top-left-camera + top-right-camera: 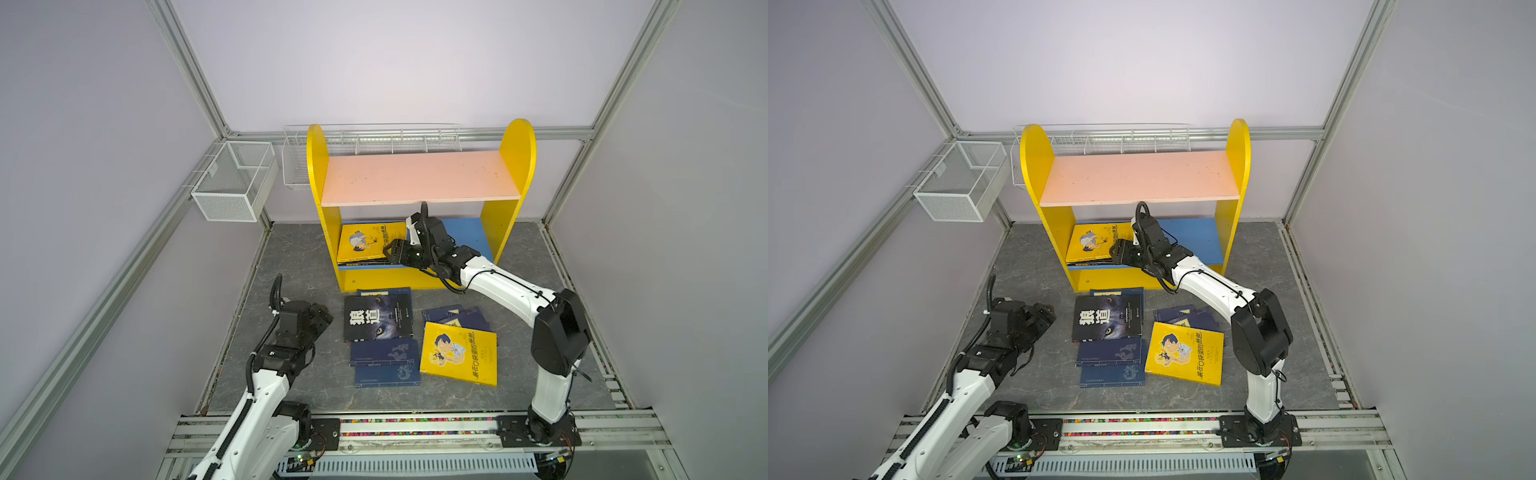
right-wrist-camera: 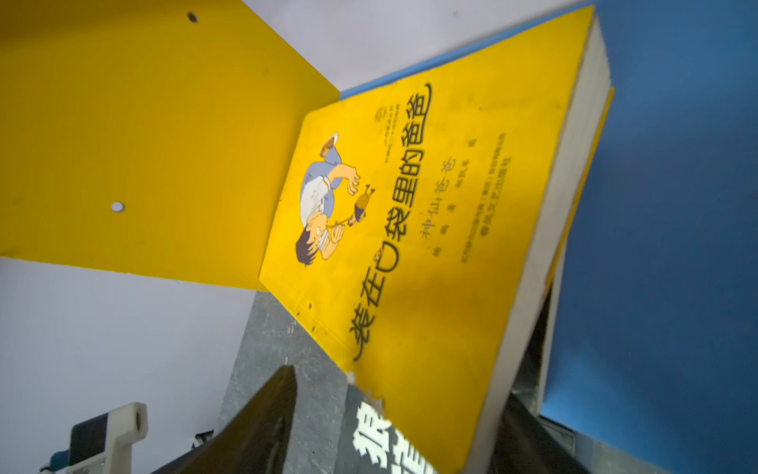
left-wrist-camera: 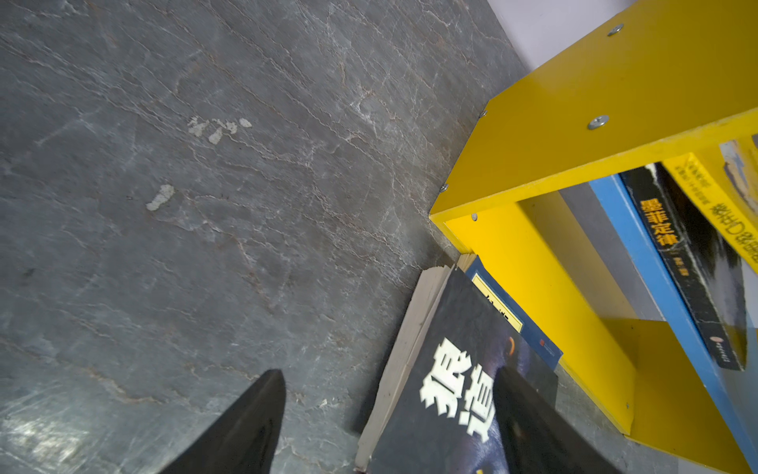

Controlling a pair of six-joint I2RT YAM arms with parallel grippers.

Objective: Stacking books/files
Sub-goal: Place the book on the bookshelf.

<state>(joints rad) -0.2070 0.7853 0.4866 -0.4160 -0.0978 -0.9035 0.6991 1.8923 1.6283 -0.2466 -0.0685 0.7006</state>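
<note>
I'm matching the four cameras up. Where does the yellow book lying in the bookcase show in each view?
In a top view: the yellow book lies at the left end of the blue lower shelf.
In a top view: same place.
Left wrist: only its edge, at the picture's right border, on a black book.
Right wrist: its cover fills the middle.
Shared landmark: the bookcase's yellow side panel, in all four.
</note>
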